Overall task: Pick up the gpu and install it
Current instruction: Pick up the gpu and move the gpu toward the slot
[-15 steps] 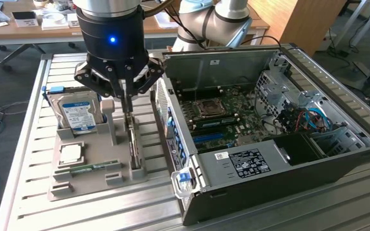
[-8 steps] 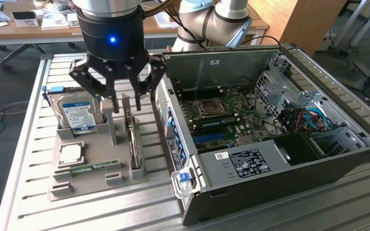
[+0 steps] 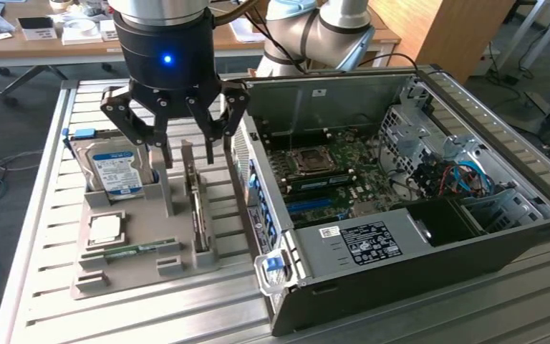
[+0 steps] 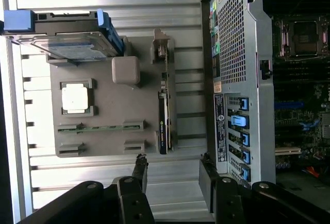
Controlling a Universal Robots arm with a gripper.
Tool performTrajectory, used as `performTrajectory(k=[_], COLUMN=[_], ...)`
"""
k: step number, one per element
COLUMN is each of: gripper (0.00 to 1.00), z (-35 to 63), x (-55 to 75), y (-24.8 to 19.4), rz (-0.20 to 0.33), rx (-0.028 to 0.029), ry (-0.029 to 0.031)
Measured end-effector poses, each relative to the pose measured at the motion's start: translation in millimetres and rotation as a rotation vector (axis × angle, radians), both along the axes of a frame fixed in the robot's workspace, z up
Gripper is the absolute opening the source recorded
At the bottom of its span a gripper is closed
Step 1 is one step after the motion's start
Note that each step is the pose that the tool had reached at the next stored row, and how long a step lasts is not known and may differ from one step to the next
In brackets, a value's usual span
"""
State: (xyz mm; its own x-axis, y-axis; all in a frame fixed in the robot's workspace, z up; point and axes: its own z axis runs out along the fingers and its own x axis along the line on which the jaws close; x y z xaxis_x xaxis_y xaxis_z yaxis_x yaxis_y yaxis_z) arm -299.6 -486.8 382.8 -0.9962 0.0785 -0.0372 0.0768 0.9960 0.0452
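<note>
Exterior view: ribbed table (image 3: 112, 315) (aluminium, perhaps), gpu (image 3: 197, 208) in tray (image 3: 132, 278), desk (image 3: 8, 46) behind.

The pincer (image 3: 191, 152) hangs pointing straight down, fingers (image 3: 157, 143) spread apart.

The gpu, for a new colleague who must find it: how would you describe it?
Beside the open computer case lies a grey tray. The gpu stands on edge in the tray's slot nearest the case. Unlike the green memory stick and the thick silver hard drive, it is a long thin card.
</note>
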Motion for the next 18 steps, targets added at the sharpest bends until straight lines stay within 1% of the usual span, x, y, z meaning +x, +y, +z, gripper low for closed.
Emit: performTrajectory(k=[6,18], gripper=[0.53,0.53], z=[-1.2,-20.6], x=[0.0,0.0], y=[0.0,0.0], rz=[0.000,0.000], rx=[0.0000,-0.0001], ry=[0.0000,0.0000])
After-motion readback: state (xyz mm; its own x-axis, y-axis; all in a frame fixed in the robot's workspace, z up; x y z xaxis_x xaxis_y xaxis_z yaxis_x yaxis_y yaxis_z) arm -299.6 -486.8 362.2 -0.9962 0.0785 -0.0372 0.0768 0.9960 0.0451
